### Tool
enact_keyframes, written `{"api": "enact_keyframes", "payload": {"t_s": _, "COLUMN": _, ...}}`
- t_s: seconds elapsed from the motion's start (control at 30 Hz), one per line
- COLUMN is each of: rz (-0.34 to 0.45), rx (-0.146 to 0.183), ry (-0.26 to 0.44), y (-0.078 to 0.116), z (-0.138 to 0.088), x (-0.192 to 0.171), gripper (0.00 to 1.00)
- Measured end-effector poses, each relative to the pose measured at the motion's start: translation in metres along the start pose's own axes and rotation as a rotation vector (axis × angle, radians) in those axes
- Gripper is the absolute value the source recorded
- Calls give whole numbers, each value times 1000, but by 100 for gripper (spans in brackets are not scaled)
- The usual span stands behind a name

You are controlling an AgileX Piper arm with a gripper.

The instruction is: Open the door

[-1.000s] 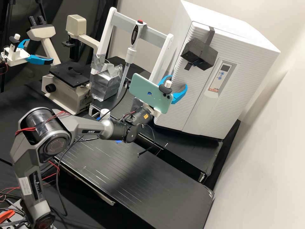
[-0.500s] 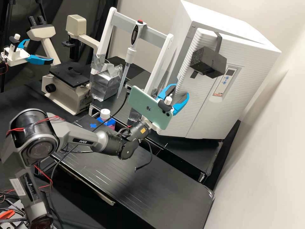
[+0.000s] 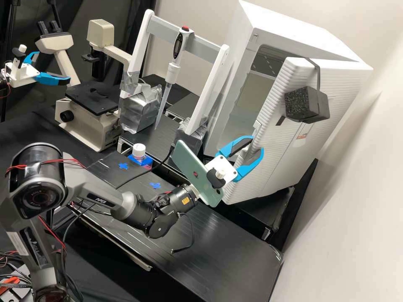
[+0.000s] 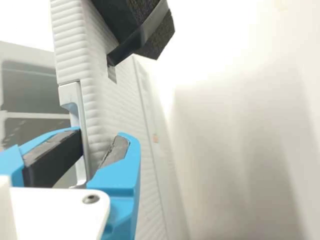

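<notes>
Jaws of the gripper (image 3: 258, 144) stood spread astride the free edge of the door (image 3: 277, 155), one finger on the inner side by the pale handle (image 4: 69, 95), the other along the ribbed front, a placing that presumably let the inner finger pull without a tight pinch. The door stood ajar on the white cabinet (image 3: 302, 35), which was set near the wall-side edge of the counter (image 3: 275, 205). More swing outward was probably wanted, and the inner finger might have slipped off the handle. A black block (image 3: 306, 105) hung against the door by a strap (image 3: 316, 71) over its top, its purpose unclear. Reddish print marked a small label (image 3: 301, 136) on the front; the arm's side bore lettering too.
</notes>
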Motion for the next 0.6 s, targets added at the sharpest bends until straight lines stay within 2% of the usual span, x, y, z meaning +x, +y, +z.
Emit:
{"api": "enact_keyframes", "payload": {"t_s": 0.2, "rz": 52, "rx": -7, "ry": -23, "y": 11, "z": 13, "x": -10, "gripper": 0}}
{"api": "enact_keyframes", "payload": {"t_s": 0.3, "rz": 68, "rx": -6, "ry": -59, "y": 14, "z": 21, "x": -21, "gripper": 0}}
{"api": "enact_keyframes", "payload": {"t_s": 0.6, "rz": 33, "rx": -15, "ry": -158, "y": 9, "z": 37, "x": -53, "gripper": 0}}
